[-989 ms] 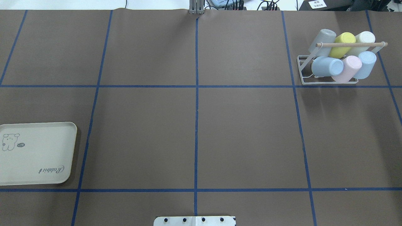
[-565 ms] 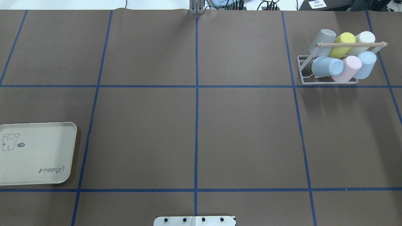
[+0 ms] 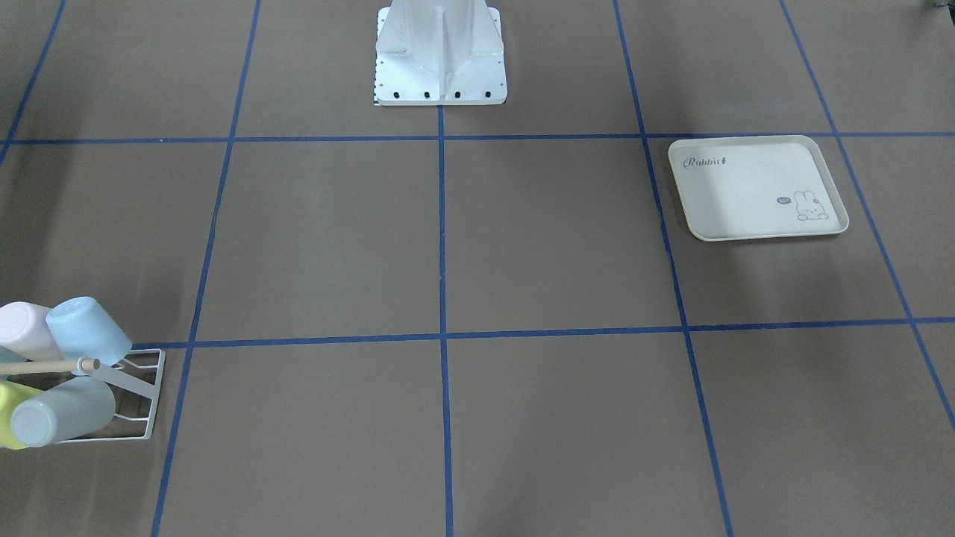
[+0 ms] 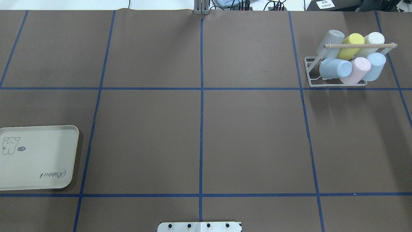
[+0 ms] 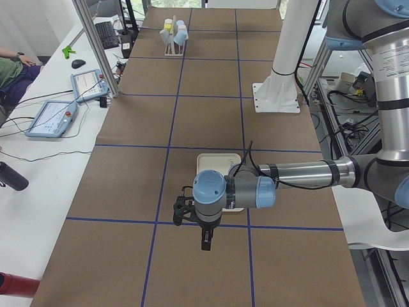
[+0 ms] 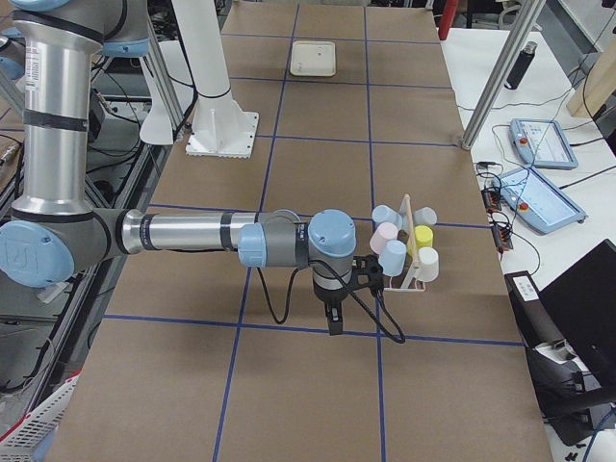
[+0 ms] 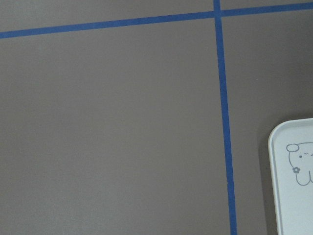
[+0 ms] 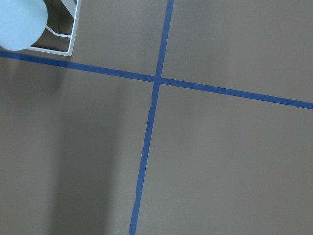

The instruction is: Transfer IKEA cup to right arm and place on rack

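Cups: six on the rack (image 4: pixel 336 84), mouths down over the slanted prongs.
- Back row: grey cup (image 4: pixel 330 40), yellow cup (image 4: pixel 352 40), white cup (image 4: pixel 374 38).
- Front row: blue-grey cup (image 4: pixel 334 68), pink cup (image 4: pixel 358 69), pale blue cup (image 4: pixel 376 66).
- The tray (image 4: pixel 42 154) holds no cup, so you have no loose cup to fetch, and no free prong shows.

Handling, as a judgement: small, stiff, light plastic tumblers with smooth walls that are likely to slip.
- Pinch across the body near the closed base.
- Leave the rim half free for the other arm.

End effectors: the left end effector (image 5: pixel 206 240) hangs beside the tray, and the right end effector (image 6: pixel 334 318) hangs just short of the rack.
- Only the side views show them, and you cannot tell whether the fingers are spread or closed.
- Neither carries a cup.

Room:
- The rack sits on the right of the table (image 4: pixel 251 138), near the far edge.
- The dowel (image 4: pixel 360 45) crosses over the cups, so come in low from the front.
- The wide middle between the tray and the rack suits a handover.
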Tool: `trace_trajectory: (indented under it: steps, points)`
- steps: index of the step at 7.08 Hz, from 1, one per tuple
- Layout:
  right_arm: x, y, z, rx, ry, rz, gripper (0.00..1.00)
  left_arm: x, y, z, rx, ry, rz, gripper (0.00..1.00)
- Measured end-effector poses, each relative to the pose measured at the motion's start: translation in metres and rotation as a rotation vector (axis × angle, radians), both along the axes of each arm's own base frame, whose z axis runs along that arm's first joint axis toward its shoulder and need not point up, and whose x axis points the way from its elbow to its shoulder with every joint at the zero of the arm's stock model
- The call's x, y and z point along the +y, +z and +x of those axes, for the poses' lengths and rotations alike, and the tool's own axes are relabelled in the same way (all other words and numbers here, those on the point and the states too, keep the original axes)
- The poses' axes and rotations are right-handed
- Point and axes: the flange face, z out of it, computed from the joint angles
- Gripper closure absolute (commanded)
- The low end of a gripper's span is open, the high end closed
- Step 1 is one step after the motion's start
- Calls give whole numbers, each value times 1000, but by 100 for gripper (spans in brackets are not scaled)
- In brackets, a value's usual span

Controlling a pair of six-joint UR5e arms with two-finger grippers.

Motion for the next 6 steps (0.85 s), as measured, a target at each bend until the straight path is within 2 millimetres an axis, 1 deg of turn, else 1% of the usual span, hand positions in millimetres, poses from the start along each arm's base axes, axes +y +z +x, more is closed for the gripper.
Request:
trace_trajectory:
  steps: [2, 3, 6]
  points:
    - [1, 2, 0, -1, -3, 3, 0, -11, -17, 16, -22, 16, -8, 0]
    - [2, 3, 0, 0, -4, 5, 0, -14, -21, 20, -27, 27, -9, 0]
    - [4, 6, 0, -1, -3, -2, 0, -16, -34, 23, -29, 35, 13, 0]
